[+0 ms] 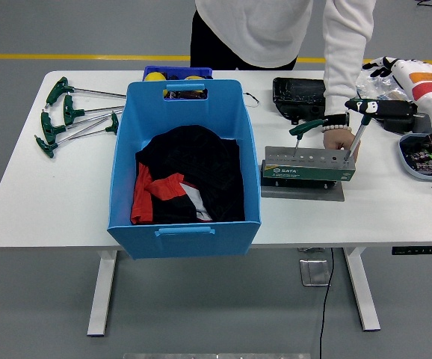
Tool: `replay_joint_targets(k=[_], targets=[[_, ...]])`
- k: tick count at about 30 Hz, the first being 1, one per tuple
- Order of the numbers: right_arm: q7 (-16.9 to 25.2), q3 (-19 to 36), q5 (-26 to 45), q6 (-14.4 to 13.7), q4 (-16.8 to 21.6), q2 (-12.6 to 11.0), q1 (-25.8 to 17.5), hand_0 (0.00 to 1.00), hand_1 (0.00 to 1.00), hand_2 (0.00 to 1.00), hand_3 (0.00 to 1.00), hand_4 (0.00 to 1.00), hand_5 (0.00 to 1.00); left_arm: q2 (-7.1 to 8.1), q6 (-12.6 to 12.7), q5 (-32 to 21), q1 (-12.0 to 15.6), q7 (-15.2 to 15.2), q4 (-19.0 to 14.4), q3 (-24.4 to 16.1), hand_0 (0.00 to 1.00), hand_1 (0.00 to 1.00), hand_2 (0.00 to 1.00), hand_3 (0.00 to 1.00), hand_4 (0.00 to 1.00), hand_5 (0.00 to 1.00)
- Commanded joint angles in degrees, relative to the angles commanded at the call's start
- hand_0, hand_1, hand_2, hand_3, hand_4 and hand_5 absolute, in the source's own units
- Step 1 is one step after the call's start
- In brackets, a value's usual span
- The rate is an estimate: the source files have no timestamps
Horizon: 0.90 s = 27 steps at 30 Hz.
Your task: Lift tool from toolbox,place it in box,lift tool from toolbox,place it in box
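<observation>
Head view, the only one you've got. Your right hand (371,107), black fingers on a white and orange forearm, comes in from the right edge and sits at the green T-handle of the tall hex key (359,129). That tool stands tilted in the grey metal tool rack w/ green label (308,170), right end of it. You can't tell from here whether the fingers are closed on the handle or just touching it; they overlap nearly the whole handle. A shorter green T-handle hex key (303,133) stands in the rack further left, untouched.

A person in a white sleeve stands at the far side; their hand (338,140) rests on the rack's back edge, just beside the tall key's shaft, steadying the rack.

The big blue plastic box (184,224) is left of the rack, near but apart, w/ black and red cloth (186,183) lying in its bottom. No tool visible inside it.

Five loose green T-handle hex keys (70,116) lie on the white table (22,202) at far left, well apart from the rack. Behind the rack there's a black plastic tray (298,96); at the right edge a round blue dish of small parts (425,157), partly covered by your arm. Left arm isn't visible.
</observation>
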Motion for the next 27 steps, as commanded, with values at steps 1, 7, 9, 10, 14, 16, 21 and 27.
replay_joint_targets(k=[1,7,9,10,14,16,21,27], targets=[[-0.3,-0.2,-0.4,0.2,-0.4,0.2,0.2,0.725,0.613,0.604,0.724,0.998,0.79,0.01,0.1,-0.1,0.0,-0.1,0.0,0.0,0.823,0.88,0.879,0.806,0.765,0.653],[-0.6,-1.7,-1.2,0.7,-3.9,0.8,1.3,0.663,0.558,0.562,0.677,0.998,0.801,0.08,0.6,-0.3,0.0,-0.3,-0.1,0.2,0.822,0.875,0.874,0.794,0.764,0.651],[-0.5,-2.0,-1.6,0.9,-5.3,0.9,1.6,0.611,0.518,0.532,0.649,0.998,0.811,0.11,0.7,-0.1,0.0,-0.3,-0.1,0.1,0.82,0.87,0.867,0.787,0.763,0.648],[-0.5,-2.0,-1.8,1.0,-5.7,0.9,1.7,0.611,0.518,0.532,0.649,0.998,0.811,0.12,0.7,-0.1,0.0,-0.3,-0.1,0.1,0.82,0.87,0.867,0.787,0.763,0.648],[-0.8,-2.1,-2.7,1.4,-7.0,1.1,2.1,0.492,0.428,0.478,0.609,0.998,0.813,0.14,0.9,-0.3,-0.1,-0.4,-0.2,0.3,0.819,0.866,0.865,0.778,0.763,0.647],[-0.8,-2.3,-2.8,1.4,-7.7,1.2,2.2,0.492,0.428,0.478,0.609,0.998,0.813,0.14,1.0,-0.4,-0.1,-0.5,-0.2,0.4,0.819,0.866,0.865,0.778,0.763,0.647],[-1.2,-2.9,-2.6,1.6,-8.7,1.3,2.6,0.393,0.37,0.399,0.508,0.998,0.817,0.14,1.2,-0.3,-0.2,-0.5,-0.2,0.3,0.817,0.862,0.863,0.778,0.763,0.646],[-1.2,-3.5,-2.1,1.3,-9.8,1.6,3.1,0.352,0.33,0.365,0.458,0.998,0.82,0.2,1.4,0.2,-0.3,-0.5,-0.2,0.0,0.815,0.857,0.862,0.772,0.761,0.643]])
